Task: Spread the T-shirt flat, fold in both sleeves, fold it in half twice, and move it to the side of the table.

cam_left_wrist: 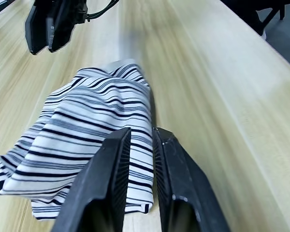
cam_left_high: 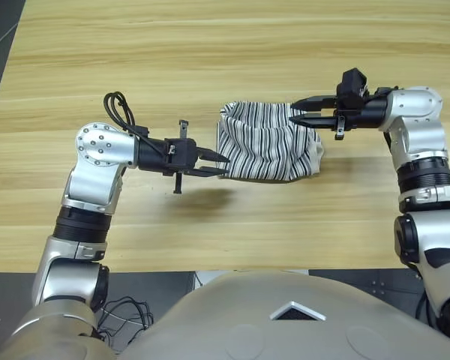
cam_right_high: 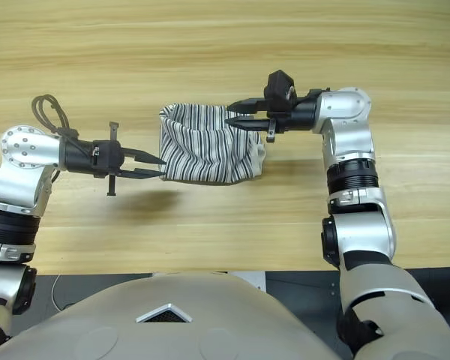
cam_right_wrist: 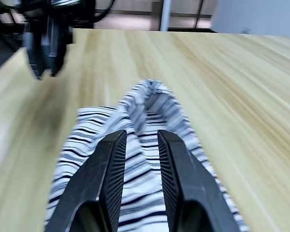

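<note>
The black-and-white striped T-shirt (cam_left_high: 266,142) lies as a small folded bundle in the middle of the wooden table (cam_left_high: 210,45), with its left edge standing up in a ridge. My left gripper (cam_left_high: 223,166) is open at the bundle's near left corner, its fingers narrowly apart just over the fabric (cam_left_wrist: 87,121). My right gripper (cam_left_high: 292,112) is open at the far right corner, hovering above the cloth (cam_right_wrist: 150,111). In each wrist view the other arm's gripper shows beyond the shirt: the right gripper (cam_left_wrist: 53,24) and the left gripper (cam_right_wrist: 43,43).
Bare wood surrounds the bundle on every side. The table's near edge (cam_left_high: 210,270) runs just in front of my body, and its left edge (cam_left_high: 7,67) borders a dark floor with cables.
</note>
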`<action>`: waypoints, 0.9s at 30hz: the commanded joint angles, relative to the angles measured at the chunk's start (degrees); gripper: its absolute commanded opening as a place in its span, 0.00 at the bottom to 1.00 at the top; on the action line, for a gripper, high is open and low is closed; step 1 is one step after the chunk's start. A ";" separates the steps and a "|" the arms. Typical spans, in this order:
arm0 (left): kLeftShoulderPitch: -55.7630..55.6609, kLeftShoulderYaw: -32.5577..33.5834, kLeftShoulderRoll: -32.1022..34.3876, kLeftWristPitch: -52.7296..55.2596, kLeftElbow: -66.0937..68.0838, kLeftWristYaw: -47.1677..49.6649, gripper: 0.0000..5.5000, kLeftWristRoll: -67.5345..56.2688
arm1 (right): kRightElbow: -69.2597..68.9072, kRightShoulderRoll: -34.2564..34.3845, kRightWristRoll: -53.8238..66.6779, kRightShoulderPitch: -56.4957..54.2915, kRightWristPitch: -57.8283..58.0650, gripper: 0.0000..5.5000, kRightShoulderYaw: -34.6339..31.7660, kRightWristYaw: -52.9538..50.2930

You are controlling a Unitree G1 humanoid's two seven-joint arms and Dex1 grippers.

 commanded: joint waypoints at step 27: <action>-18.38 -6.42 -12.09 -15.14 45.30 11.62 0.16 13.61 | 10.17 4.02 -5.44 -2.63 -4.66 0.21 7.39 -5.95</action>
